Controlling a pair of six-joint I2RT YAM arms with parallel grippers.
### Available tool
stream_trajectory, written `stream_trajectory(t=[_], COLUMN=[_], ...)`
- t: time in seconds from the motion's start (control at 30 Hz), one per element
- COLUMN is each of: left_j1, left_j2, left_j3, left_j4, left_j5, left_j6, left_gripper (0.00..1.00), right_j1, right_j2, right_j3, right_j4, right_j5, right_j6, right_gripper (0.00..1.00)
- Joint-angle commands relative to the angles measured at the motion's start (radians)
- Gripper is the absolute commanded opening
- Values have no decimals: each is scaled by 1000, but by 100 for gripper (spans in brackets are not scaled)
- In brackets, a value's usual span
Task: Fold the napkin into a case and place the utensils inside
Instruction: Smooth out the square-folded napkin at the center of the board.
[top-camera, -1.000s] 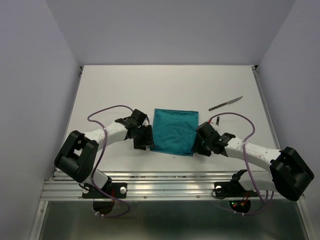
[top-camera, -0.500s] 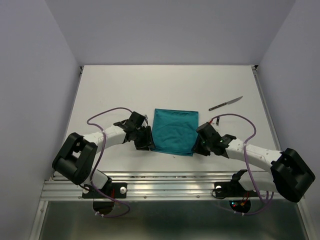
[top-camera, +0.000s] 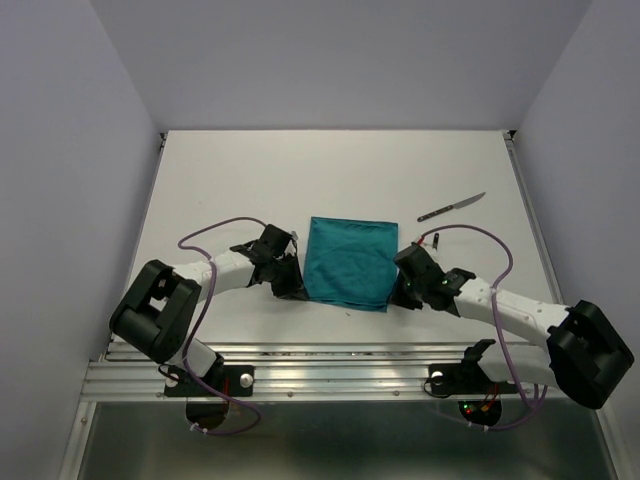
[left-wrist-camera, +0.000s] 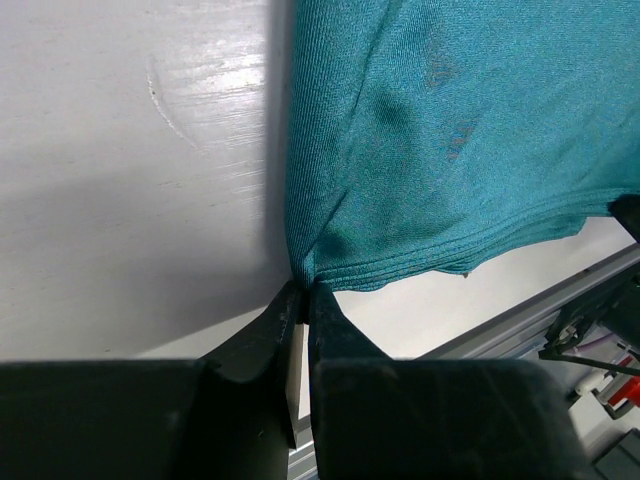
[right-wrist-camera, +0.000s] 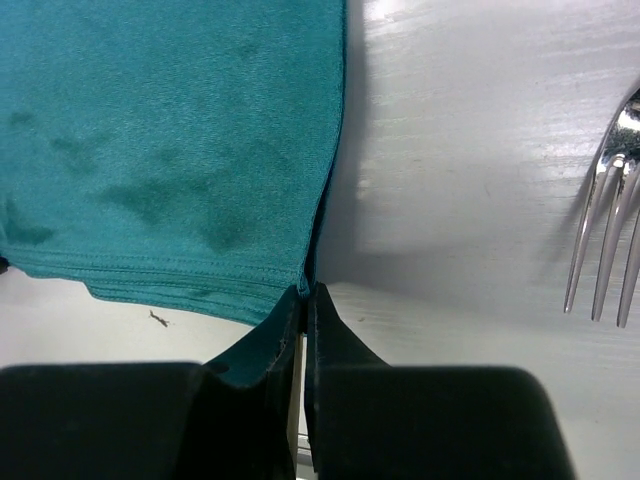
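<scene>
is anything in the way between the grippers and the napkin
Nothing visible. The left gripper and the right gripper each pinch a near corner of the napkin; the fork and the knife lie off to its right.

Teal napkin (top-camera: 348, 263) flat (hem layered); fork (right-wrist-camera: 603, 245) near its right edge; knife (top-camera: 452, 207) beyond.

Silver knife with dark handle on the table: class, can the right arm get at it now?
Probably not yet: only the silver fork lies between, but the right hand grips the teal cloth napkin.
</scene>
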Motion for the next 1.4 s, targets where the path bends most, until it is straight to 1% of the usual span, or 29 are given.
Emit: stream_trajectory(t=[0.0, 0.1, 0.47, 0.8, 1.0, 1.03, 1.1, 1.13, 1.2, 1.23, 1.37], left_j1=[2, 0, 0, 0, 2, 3, 3, 5, 11, 17, 31], left_j2=[13, 18, 23, 24, 20, 17, 12, 9, -11, -20, -66], left_j3=[-23, -23, -26, -32, -35, -35, -34, -31, -28, -25, 0], left_j4=[19, 22, 30, 36, 33, 32, 29, 22, 13, 9, -20], left_j5=[2, 1, -10, -18, -24, -24, -26, -27, -30, -30, -36], left_j6=[3, 1, -19, -34, -39, -39, -39, -37, -34, -31, -20], left_gripper=[9, 6, 4, 4, 4, 6, 11, 16, 21, 26, 38], right_j1=[-6, -6, 21, 82, 83, 83, 83, 83, 83, 83, 83], right_j2=[-54, -72, -118, -83, -87, -92, -104, -109, -121, -135, -169], right_j3=[54, 58, 17, -63, -92, -98, -103, -103, -95, -88, -43], right_j4=[-25, -40, -62, -31, -56, -62, -82, -91, -129, -143, -217], right_j5=[-12, -29, -82, -90, -58, -55, -39, -33, -7, 2, 42], right_j6=[-47, -53, -16, 43, 60, 65, 66, 70, 71, 73, 71], right_gripper=[1, 1, 1, 1, 1, 5, 8, 14, 25, 32, 42])
